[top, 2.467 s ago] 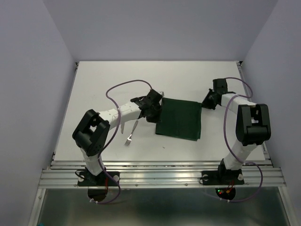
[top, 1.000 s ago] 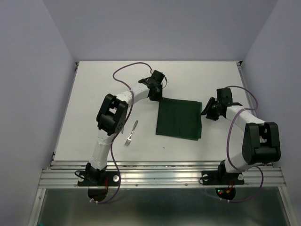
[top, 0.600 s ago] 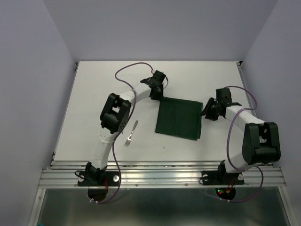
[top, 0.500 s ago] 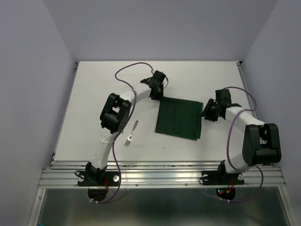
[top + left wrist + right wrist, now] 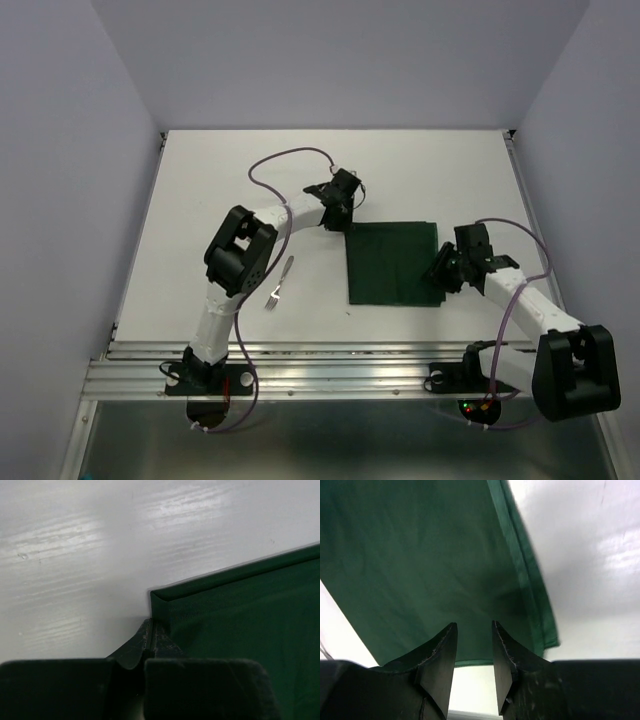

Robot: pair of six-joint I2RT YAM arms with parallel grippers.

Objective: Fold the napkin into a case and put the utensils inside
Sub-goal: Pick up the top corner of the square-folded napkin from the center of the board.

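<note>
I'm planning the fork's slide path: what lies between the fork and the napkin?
Nothing. In the top view, only bare white table separates the fork from the napkin.

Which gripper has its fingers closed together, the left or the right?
The left gripper, shut at the napkin's far-left corner; the right gripper's fingers stand apart.

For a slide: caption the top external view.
Left gripper pinches the napkin at one corner, right gripper open over the opposite corner, fork aside.
</note>
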